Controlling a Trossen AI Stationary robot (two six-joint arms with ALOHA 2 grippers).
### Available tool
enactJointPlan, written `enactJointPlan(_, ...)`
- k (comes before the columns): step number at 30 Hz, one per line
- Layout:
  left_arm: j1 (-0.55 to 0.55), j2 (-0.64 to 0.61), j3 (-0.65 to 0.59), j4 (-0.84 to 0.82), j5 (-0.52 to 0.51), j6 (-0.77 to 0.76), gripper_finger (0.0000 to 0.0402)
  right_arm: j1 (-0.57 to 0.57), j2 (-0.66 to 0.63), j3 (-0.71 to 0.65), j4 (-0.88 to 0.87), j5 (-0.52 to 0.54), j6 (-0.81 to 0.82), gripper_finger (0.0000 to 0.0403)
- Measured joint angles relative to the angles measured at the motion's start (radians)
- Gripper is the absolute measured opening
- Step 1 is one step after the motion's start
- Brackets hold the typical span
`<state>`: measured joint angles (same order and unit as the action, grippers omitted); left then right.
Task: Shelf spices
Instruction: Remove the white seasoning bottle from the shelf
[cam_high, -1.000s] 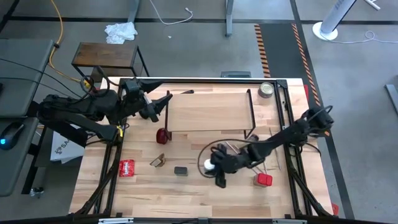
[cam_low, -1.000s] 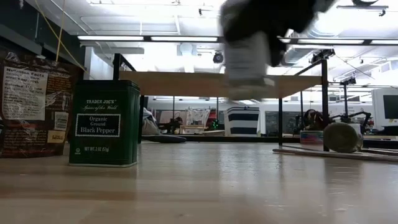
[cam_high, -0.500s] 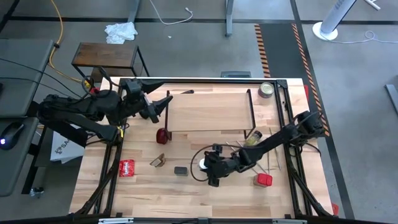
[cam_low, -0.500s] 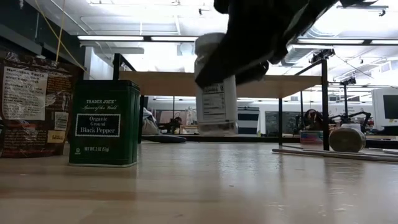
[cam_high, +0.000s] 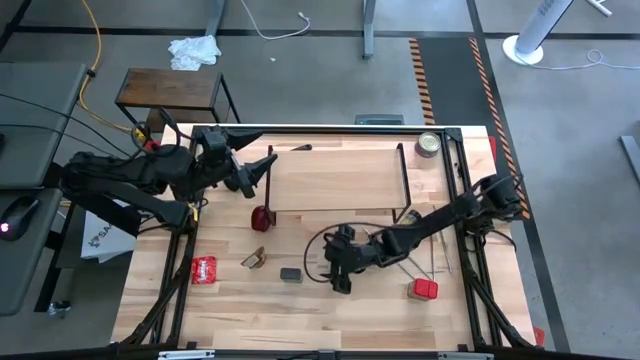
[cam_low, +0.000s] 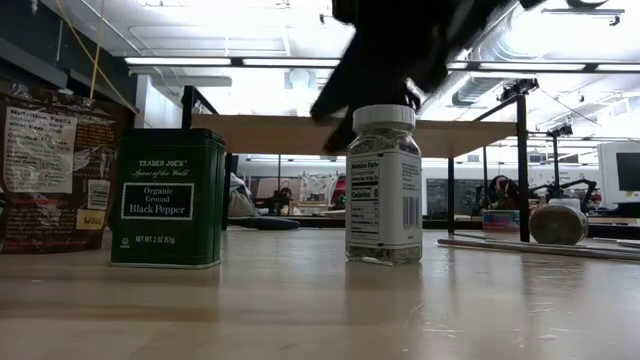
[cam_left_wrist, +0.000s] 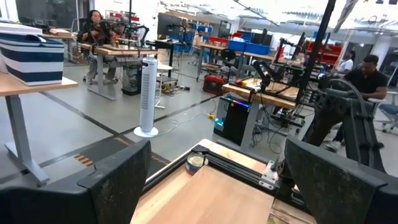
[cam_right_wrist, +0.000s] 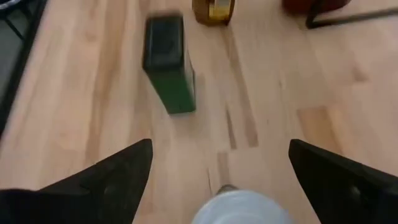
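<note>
The clear jar with a white cap (cam_low: 383, 185) stands upright on its base on the tabletop, near the middle. My right gripper (cam_right_wrist: 221, 149) hovers just above it, open, one finger on either side of the cap (cam_right_wrist: 239, 208) without touching it. In the high view this gripper (cam_high: 338, 266) hides the jar. The light-wood shelf (cam_high: 335, 180) stands at the far middle on black rod frames. My left gripper (cam_high: 262, 168) waits open at the shelf's left end. A green black-pepper tin (cam_high: 291, 274) sits left of the jar.
A red packet (cam_high: 204, 269) and a red-topped item (cam_high: 262, 218) lie left of the tin. A red object (cam_high: 424, 289) sits near the right edge, and a round silver tin (cam_high: 429, 144) at the far right corner. A brown bag (cam_low: 50, 165) stands beside the tin.
My right gripper has carried the white-capped jar a little toward the table's left edge and down. The jar, which hung tilted in the air, now stands upright on the table, and the gripper has let go of it.
</note>
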<state>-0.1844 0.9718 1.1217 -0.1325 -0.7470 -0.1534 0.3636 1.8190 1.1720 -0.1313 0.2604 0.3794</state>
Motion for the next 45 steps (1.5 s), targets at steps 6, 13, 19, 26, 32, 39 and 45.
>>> enactJointPlan(6,0.000,-0.032,0.000,-0.005,0.007,-0.003,0.0367,-0.036,-0.123,0.075,-0.132,0.021,-0.085,0.0367)
enactJointPlan(13,-0.029,-0.028,0.001,-0.273,0.246,-0.213,0.0317,-0.075,-0.285,0.157,-0.391,0.030,-0.065,0.0340)
enactJointPlan(19,-0.149,0.077,-0.035,-0.500,0.320,-0.421,0.0142,-0.047,-0.346,0.157,-0.648,0.035,0.154,0.0228)
enactJointPlan(26,-0.349,0.116,-0.193,-0.500,0.210,-0.769,0.0013,0.054,-0.303,0.156,-0.790,0.023,0.361,0.0016)
enactJointPlan(32,-0.532,0.106,-0.296,-0.508,0.060,-1.107,0.0001,0.072,-0.192,0.155,-0.762,-0.010,0.458,0.0003)
enactJointPlan(39,-0.589,0.102,-0.296,-0.520,-0.003,-1.180,0.0001,0.029,-0.031,0.154,-0.710,-0.087,0.506,0.0000)
enactJointPlan(45,-0.589,0.102,-0.296,-0.520,-0.010,-1.171,0.0000,0.015,0.039,0.154,-0.592,-0.112,0.540,0.0000)
